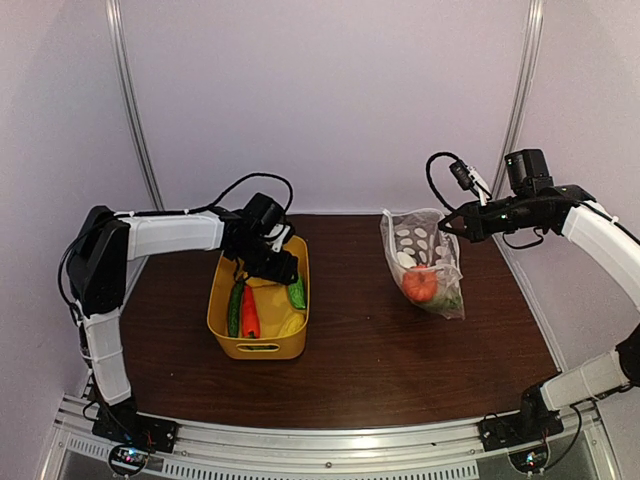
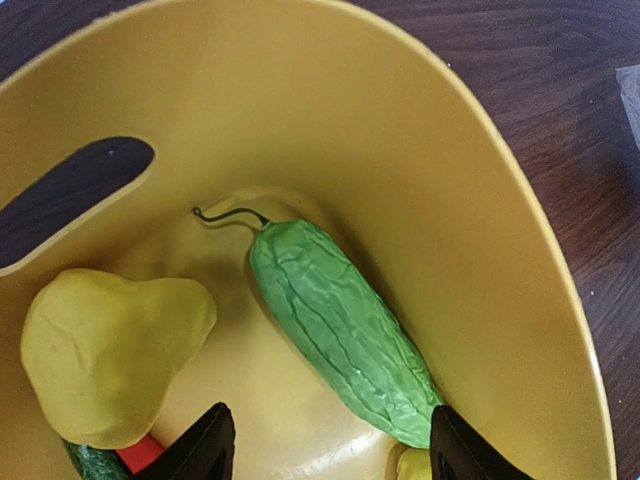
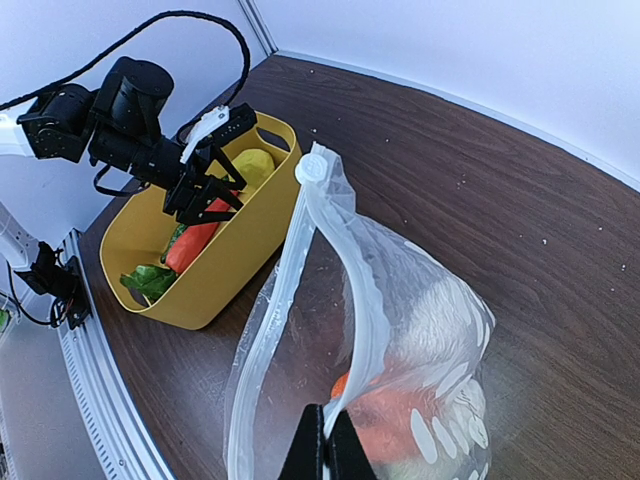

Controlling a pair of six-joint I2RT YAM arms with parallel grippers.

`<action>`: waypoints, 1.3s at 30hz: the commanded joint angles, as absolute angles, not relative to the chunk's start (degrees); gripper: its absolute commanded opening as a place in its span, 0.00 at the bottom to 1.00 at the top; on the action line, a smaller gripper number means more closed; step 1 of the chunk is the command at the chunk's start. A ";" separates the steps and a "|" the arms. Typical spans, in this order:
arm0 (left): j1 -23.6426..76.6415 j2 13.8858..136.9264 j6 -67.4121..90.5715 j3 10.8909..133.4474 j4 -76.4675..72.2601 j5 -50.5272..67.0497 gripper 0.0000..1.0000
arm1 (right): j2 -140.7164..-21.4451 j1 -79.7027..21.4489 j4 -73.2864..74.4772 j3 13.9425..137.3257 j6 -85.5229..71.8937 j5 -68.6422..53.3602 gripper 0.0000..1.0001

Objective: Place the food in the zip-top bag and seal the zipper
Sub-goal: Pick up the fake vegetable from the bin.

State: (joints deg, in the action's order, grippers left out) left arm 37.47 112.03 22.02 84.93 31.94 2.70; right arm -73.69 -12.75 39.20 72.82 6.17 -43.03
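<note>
Left pincer (image 2: 325, 445) hangs inside the yellow tub (image 2: 350, 120), fingers spread, nothing between them. Likely target, as I judge it: the pale green wrinkled gourd (image 2: 340, 320). It lies on the tub floor just ahead of this pincer, offset toward the finger on the right of the wrist view, with its blunt end almost at that finger. Its long axis runs diagonally, the stem curl pointing up-left toward the tub's handle slot and the blunt end down-right toward me. I judge a short shift forward and right is needed to straddle the body before closing. A yellow piece (image 2: 105, 355) sits to its left, apart from it. The cucumber (image 1: 235, 308) and red pepper (image 1: 250, 312) lie side by side lengthwise in the tub.

Right pincer (image 3: 325, 445) is pressed together on the edge of the zip-top bag (image 3: 420, 330), holding it upright on the bench (image 1: 360, 370) with the zipper (image 3: 295, 260) unsealed. The pumpkin (image 1: 420, 285) is inside. The bag stands well apart from the tub, to its right. The left arm is nearer the remaining food.
</note>
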 commanded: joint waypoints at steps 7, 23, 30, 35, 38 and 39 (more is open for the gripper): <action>37.18 116.26 27.77 83.96 25.66 11.75 0.63 | -71.17 -12.26 38.33 71.63 7.16 -41.71 0.00; 37.18 120.65 28.67 83.88 26.47 11.24 0.61 | -71.11 -12.24 38.32 71.57 7.03 -42.09 0.00; 37.18 120.44 28.39 84.24 27.23 10.65 0.53 | -70.71 -12.22 38.15 71.28 7.10 -42.10 0.00; 37.18 119.24 28.11 84.17 28.22 10.14 0.47 | -70.33 -12.22 38.19 70.95 7.17 -41.93 0.00; 37.18 117.65 27.21 84.20 29.36 8.63 0.41 | -69.99 -12.22 38.08 70.74 7.21 -41.77 0.00; 37.18 117.00 26.75 84.27 29.88 7.67 0.38 | -69.95 -12.22 38.11 70.68 7.14 -41.75 0.00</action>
State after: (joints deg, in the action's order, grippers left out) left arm 37.43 120.01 28.08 84.64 28.40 10.04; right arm -71.68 -12.71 39.16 71.55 6.28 -42.35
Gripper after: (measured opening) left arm 0.424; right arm 0.004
